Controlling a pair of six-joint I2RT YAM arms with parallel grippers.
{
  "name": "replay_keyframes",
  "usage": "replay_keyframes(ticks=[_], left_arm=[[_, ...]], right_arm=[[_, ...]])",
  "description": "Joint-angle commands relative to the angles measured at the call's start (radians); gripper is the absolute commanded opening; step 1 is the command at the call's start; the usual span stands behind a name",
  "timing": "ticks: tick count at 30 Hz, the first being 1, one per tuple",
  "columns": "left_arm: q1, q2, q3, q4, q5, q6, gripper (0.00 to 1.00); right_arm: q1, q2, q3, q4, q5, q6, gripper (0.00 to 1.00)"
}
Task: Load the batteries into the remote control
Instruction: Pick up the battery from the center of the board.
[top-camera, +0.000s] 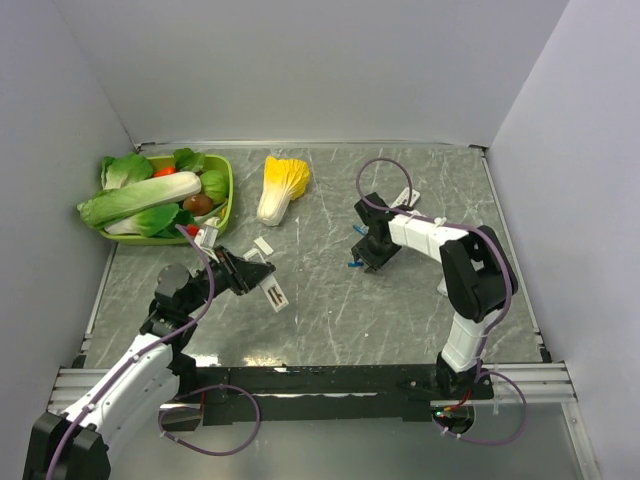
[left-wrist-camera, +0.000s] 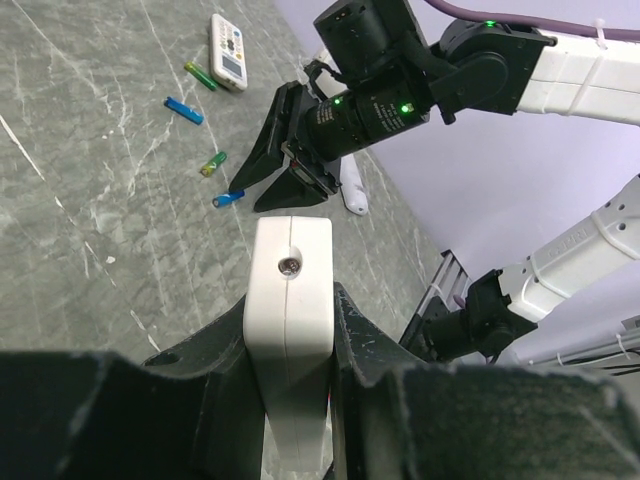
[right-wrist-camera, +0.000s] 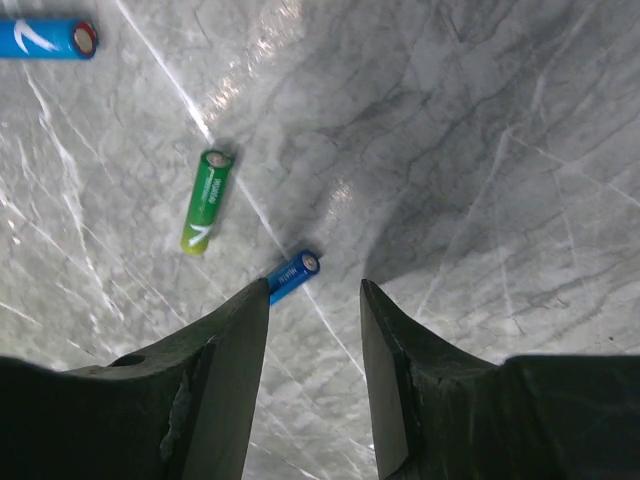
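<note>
My left gripper (top-camera: 252, 274) is shut on a white remote (top-camera: 273, 294) and holds it about level; in the left wrist view the remote (left-wrist-camera: 290, 270) is between the two fingers. Several batteries lie on the table: a blue one (right-wrist-camera: 293, 276), a green one (right-wrist-camera: 206, 201) and another blue one (right-wrist-camera: 45, 39). My right gripper (right-wrist-camera: 314, 287) is open and low over the table, its left finger touching or just over the near blue battery. That gripper also shows in the top view (top-camera: 368, 252) and in the left wrist view (left-wrist-camera: 290, 170), with batteries (left-wrist-camera: 213, 164) beside it.
A green basket (top-camera: 228, 185) of vegetables stands at the back left, with a napa cabbage (top-camera: 282, 185) next to it. A second white remote (left-wrist-camera: 229, 52) with buttons lies beyond the batteries. A small white piece (top-camera: 263, 245) lies near my left gripper.
</note>
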Motion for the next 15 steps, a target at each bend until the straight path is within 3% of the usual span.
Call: replay_keyframes(ticks=[1,7,15], left_arm=[[-0.001,-0.02,0.023,0.024,-0.015,0.024,0.02],[-0.001,-0.021,0.024,0.023,-0.016,0.03,0.02],[-0.001,-0.017,0.026,0.027,-0.016,0.027,0.02]], right_arm=[[0.005,0.043,0.06,-0.035,0.022,0.066,0.47],[0.009,0.097,0.093,-0.064,0.022,0.058,0.39],[0.058,0.083,0.075,-0.063,0.028,-0.011,0.13]])
